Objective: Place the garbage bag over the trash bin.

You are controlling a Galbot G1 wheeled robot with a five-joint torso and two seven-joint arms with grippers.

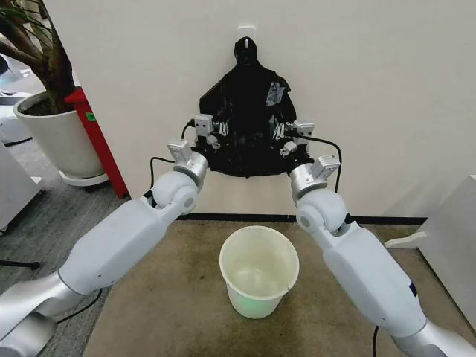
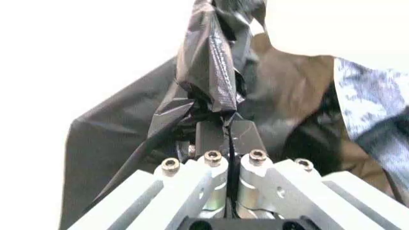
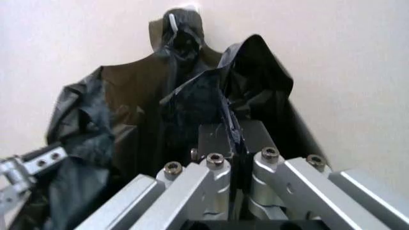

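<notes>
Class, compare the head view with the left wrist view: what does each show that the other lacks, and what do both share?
Head view alone: the trash bin standing on the floor below, the right gripper at the garbage bag's other side, and the hook on the wall from which the bag hangs. Left wrist view alone: close up, the left gripper shut on a bunched fold of film. Shared: the black garbage bag against the pale wall, held by the left gripper.

White wall (image 1: 387,89) (brown carpet (image 1: 171,312))
</notes>
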